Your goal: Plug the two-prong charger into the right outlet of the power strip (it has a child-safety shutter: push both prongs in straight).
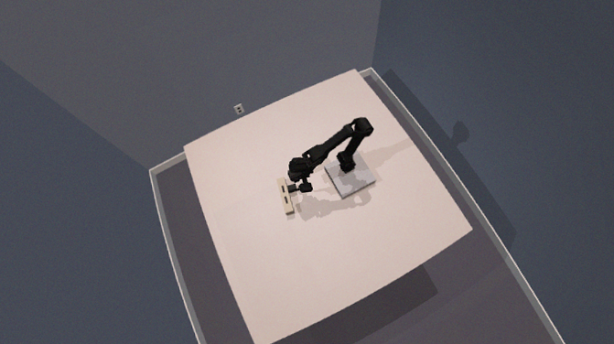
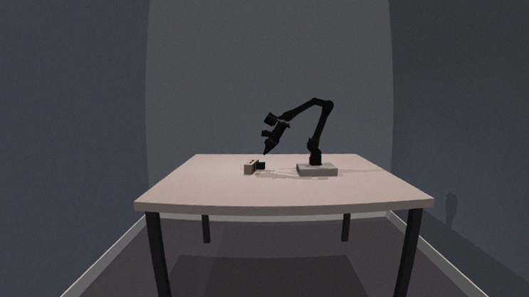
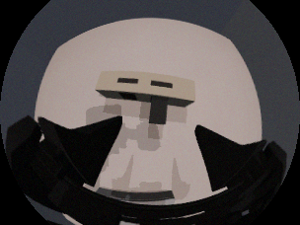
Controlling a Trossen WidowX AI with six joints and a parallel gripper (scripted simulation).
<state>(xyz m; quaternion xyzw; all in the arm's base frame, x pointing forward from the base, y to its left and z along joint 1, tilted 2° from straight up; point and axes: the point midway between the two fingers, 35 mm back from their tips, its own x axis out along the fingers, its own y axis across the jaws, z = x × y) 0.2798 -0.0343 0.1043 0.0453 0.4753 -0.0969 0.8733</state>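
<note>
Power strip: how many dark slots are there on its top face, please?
2. In the wrist view, the left slot and the right slot, nearer the charger. The whole top face shows there, so none is hidden.

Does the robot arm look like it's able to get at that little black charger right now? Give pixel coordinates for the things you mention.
Probably yes. The gripper (image 1: 294, 187) (image 2: 264, 153) (image 3: 161, 124) is open and above the charger (image 1: 291, 188) (image 2: 261, 165) (image 3: 158, 110), with nothing visible between them. The power strip (image 1: 288, 206) (image 2: 248, 169) (image 3: 106, 81) borders just one side, so the fingers could likely straddle it.
</note>
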